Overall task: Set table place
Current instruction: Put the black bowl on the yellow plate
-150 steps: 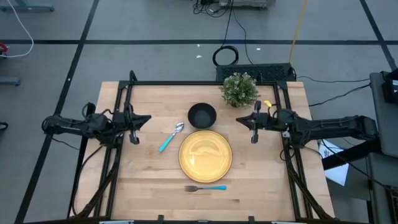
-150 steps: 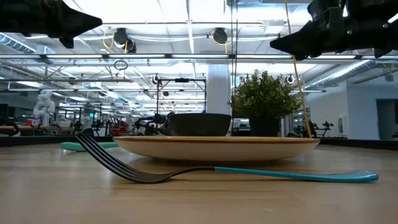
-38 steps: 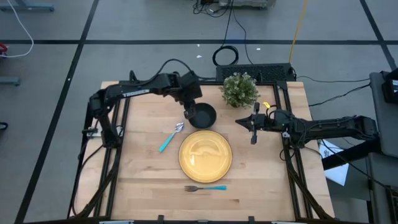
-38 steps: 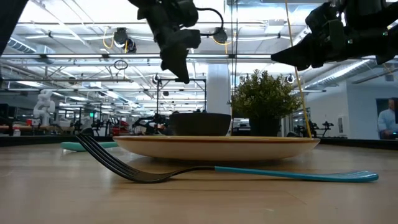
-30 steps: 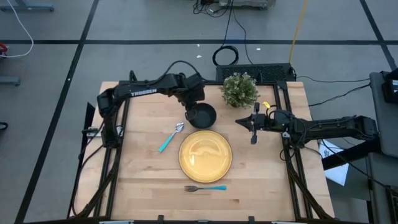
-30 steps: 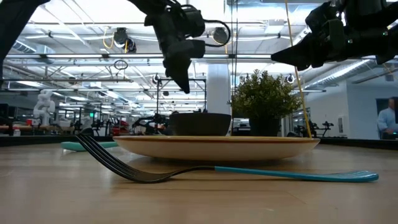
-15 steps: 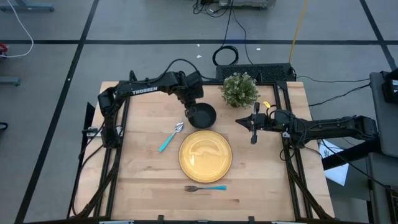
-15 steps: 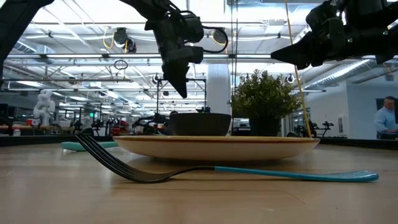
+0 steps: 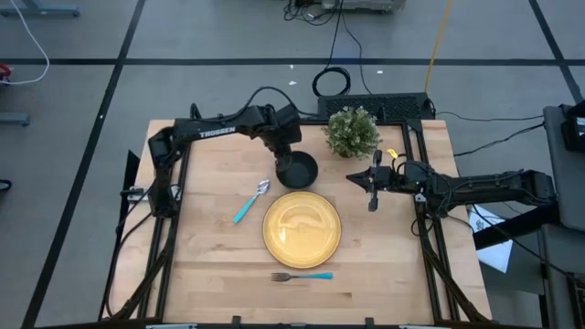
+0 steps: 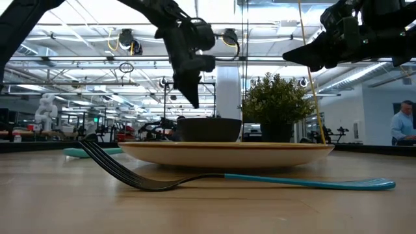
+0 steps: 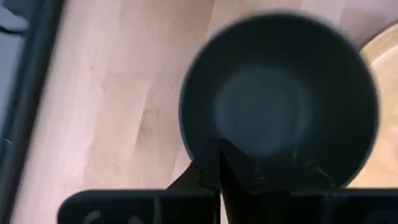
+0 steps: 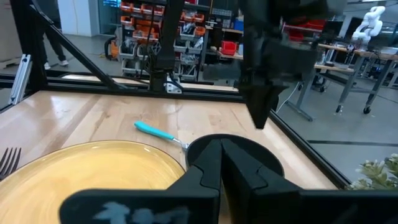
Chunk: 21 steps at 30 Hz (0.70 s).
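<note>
We see a small green plant (image 9: 353, 132) at the table's far edge — in the low view its leaves (image 10: 276, 101) rise behind the dishes. Beyond it, a coiled black cable (image 9: 331, 82) lies on the grey floor. At the room's far right stands a person (image 10: 403, 127) — in a blue top.

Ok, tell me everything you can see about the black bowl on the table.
The black bowl is small, round and matte dark, upright and looking empty. It rests on the light-wood table just behind the yellow plate, with a potted plant further back to its right. The spoon lies apart on its left. The left claw, shut, hangs just above its left rim, apparently not touching it.
</note>
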Available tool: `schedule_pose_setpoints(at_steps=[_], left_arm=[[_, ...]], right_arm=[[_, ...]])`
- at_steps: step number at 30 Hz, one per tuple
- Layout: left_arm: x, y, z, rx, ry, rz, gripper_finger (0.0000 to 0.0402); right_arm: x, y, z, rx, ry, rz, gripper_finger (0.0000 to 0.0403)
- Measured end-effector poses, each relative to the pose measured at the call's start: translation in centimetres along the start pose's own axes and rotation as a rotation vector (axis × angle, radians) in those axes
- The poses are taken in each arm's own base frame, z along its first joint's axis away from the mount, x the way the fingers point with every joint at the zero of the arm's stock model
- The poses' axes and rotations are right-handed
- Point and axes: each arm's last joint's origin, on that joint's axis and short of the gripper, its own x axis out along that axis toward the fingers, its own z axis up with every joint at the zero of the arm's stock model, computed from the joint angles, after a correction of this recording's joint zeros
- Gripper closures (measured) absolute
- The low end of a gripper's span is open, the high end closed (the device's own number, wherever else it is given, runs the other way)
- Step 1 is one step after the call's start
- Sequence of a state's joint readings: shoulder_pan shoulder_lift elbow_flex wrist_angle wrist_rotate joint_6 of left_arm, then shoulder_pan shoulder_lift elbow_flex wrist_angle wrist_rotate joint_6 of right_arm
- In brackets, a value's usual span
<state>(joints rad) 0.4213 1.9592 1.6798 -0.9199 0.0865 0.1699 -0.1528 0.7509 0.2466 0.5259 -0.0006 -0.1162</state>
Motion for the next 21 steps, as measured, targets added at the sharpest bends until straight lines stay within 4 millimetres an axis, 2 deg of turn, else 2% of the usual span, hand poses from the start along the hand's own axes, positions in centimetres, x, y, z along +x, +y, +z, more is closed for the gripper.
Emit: schedule_pose_setpoints(at_steps=[5, 21], left_arm=[[1.32, -0.36, -0.01, 0.010, 0.036, 0.003, 0.0401], [1.27, -0.40, 0.03, 0.021, 0.036, 0.032, 0.0396]], right_arm=[[0.00, 0.01, -0.03, 0.000, 0.004, 0.001, 0.0403], [0.00, 0.01, -0.06, 0.001, 0.006, 0.001, 0.0403]])
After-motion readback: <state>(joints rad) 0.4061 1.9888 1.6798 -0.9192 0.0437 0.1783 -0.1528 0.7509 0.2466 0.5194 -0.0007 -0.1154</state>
